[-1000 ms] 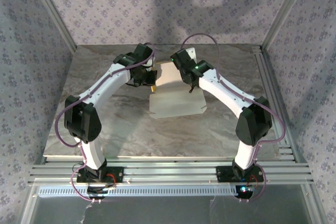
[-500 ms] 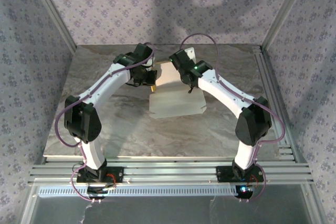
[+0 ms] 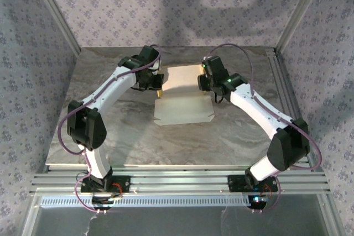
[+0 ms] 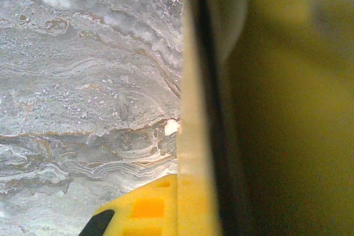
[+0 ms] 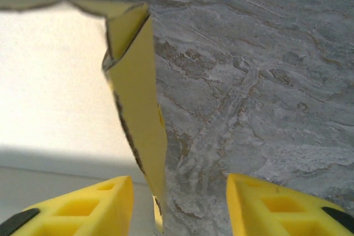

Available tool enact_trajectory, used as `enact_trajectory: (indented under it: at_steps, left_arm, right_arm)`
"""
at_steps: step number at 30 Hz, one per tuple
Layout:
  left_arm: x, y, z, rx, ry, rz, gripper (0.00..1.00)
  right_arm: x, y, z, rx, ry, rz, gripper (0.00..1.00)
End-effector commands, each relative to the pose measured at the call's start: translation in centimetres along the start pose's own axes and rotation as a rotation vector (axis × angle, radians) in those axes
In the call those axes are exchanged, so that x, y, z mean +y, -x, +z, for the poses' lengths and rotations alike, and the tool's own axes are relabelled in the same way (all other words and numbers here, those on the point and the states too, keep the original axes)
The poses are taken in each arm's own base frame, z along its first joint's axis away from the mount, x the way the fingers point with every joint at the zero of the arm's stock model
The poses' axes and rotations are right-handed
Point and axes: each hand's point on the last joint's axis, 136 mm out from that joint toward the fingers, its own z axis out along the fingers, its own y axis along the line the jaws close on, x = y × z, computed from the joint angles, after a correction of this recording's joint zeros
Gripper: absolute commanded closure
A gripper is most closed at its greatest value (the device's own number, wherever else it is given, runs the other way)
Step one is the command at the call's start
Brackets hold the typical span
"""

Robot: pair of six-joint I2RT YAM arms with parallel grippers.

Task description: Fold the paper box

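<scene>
Right gripper (image 5: 178, 185) gapes, empty; left gripper (image 3: 159, 90) pinches paper box (image 3: 182, 109), white face up, yellow flap (image 5: 138, 98) raised.

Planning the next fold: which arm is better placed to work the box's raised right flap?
Right. The right gripper is open around the raised yellow flap at the box's right edge; the left gripper is shut on its left edge.

Both arms rise from their bases at the counter's (image 3: 110, 136) near edge and bend inward toward the middle of its far half. The left arm (image 3: 110, 89) holds its wrist tipped down, with the left gripper (image 3: 159, 91) pinched tight on an edge of the paper box (image 3: 182, 100). The right arm (image 3: 257, 109) reaches in from the right edge, and the yellow fingers (image 5: 83, 208) of the right gripper (image 5: 180, 192) are spread apart, pointing down.
</scene>
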Motion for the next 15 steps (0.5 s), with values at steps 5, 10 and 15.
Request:
enact_trajectory:
  at_steps: [5,10,15]
  left_arm:
    - [-0.3,0.0,-0.3,0.002,-0.024,-0.016,1.00]
    - [-0.3,-0.1,-0.5,0.001,-0.021,-0.014,1.00]
    - [-0.2,0.0,-0.6,-0.002,-0.019,-0.013,1.00]
  right_arm:
    - [1.0,0.3,2.0,0.003,0.058,0.049,0.58]
    - [0.9,0.1,3.1,0.022,0.043,0.053,0.67]
    - [0.3,-0.4,3.5,0.030,0.023,0.060,0.71]
